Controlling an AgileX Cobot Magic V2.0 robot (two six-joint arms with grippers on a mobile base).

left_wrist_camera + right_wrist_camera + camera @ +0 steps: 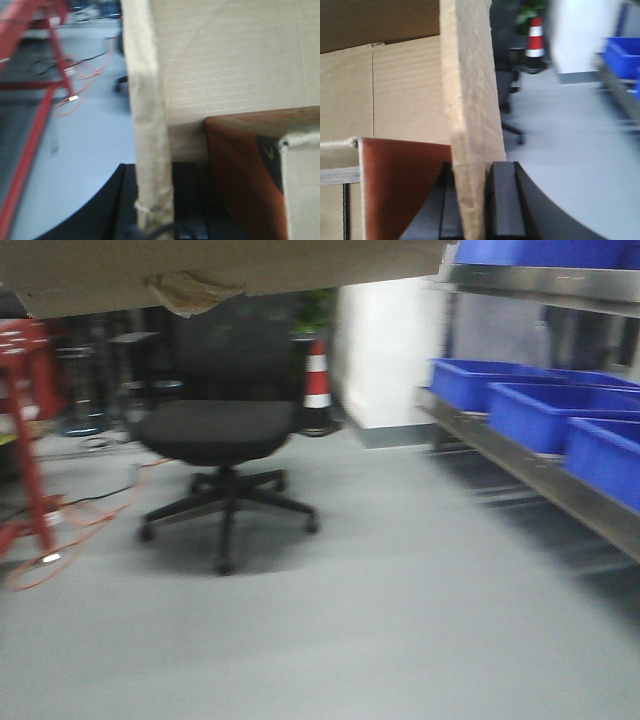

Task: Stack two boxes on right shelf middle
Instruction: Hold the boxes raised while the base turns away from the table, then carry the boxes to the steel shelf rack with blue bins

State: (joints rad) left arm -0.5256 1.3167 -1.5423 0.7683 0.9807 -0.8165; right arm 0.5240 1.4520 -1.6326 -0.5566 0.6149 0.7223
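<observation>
A tan cardboard box (pixel 230 262) fills the top edge of the front view, seen from below, with a crumpled yellowish tape scrap (pixel 190 290) hanging from it. My left gripper (pixel 154 210) is shut on the box's upright wall (pixel 147 100). My right gripper (pixel 474 200) is shut on the opposite wall (pixel 470 100). Inside the box (pixel 405 85) a red-brown panel with a cardboard edge (pixel 400 180) shows; I cannot tell whether it is a second box. The steel shelf (pixel 540 475) stands at the right, apart from the box.
Blue bins (pixel 540 410) sit along the lower shelf board, and another (pixel 545 250) on the board above. A black office chair (pixel 220 430) stands ahead on the grey floor, with a traffic cone (pixel 317 375) behind it. At the left are a red frame (pixel 25 430) and orange cable (pixel 90 520).
</observation>
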